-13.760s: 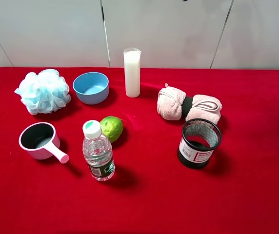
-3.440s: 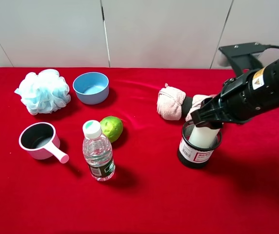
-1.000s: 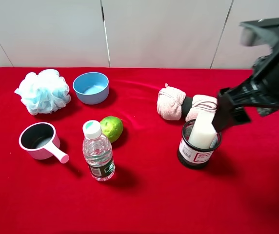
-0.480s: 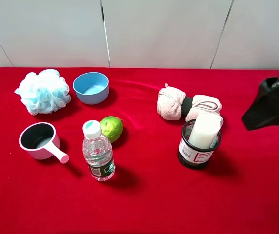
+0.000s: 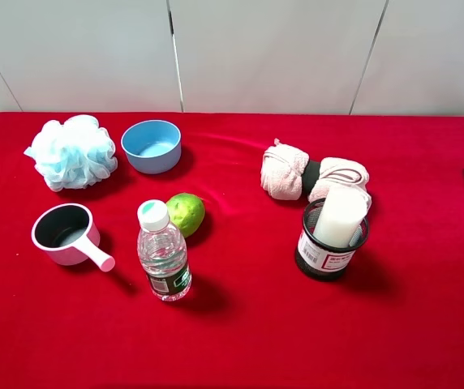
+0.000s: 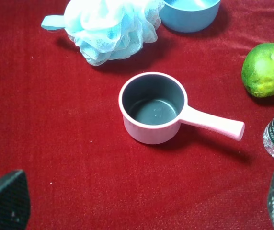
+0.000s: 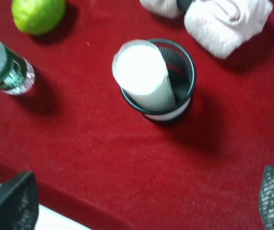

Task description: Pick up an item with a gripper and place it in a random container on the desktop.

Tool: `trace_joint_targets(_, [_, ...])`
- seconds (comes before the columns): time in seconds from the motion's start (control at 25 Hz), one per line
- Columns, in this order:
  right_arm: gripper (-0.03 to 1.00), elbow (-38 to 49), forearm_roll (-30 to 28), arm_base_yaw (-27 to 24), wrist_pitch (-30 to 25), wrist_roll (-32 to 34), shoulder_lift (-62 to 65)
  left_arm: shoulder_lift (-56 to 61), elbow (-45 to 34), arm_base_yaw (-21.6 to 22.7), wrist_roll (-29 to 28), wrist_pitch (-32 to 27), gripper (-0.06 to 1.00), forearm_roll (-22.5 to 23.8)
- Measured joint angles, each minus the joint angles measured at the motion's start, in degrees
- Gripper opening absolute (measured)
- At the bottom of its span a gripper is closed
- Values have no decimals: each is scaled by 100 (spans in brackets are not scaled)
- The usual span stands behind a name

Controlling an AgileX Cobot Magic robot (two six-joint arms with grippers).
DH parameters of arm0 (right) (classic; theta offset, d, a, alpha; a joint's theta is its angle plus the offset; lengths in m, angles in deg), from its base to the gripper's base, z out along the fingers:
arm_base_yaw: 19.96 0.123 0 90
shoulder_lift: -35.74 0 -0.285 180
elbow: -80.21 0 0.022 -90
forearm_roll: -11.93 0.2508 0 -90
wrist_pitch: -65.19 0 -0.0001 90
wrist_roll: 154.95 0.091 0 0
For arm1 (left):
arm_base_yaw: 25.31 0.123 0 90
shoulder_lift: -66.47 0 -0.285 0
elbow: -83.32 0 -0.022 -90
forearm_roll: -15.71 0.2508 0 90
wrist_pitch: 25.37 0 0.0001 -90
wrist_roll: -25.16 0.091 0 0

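Nearest me on the red bench (image 5: 240,332) I see the water bottle (image 5: 163,253) and the pink handled cup (image 5: 66,234), untouched. To the right, the white cylinder (image 5: 339,217) leans inside the black mesh cup (image 5: 329,239), too tall to sink in, so I judge the placing done. Both sets of jaws, left gripper (image 6: 137,203) and right gripper (image 7: 146,203), stand apart, holding nothing.

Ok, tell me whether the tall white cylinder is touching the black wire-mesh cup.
Touching. The right wrist view shows the tall white cylinder leaning against the black wire-mesh cup's rim.
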Motion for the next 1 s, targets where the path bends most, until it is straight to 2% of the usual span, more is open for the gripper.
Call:
trace_joint_targets(0.24, [69,0,0,0,-10,0,613,0,0,0,0,0,99,0])
trace_joint_targets(0.56, [69,19,-293,0,-18,-21,1495,0,0,0,0,0,99,0])
trace_joint_targets(1.0, [69,552,-261,0,-29,-16,2124,0,0,0,0,0,99,0])
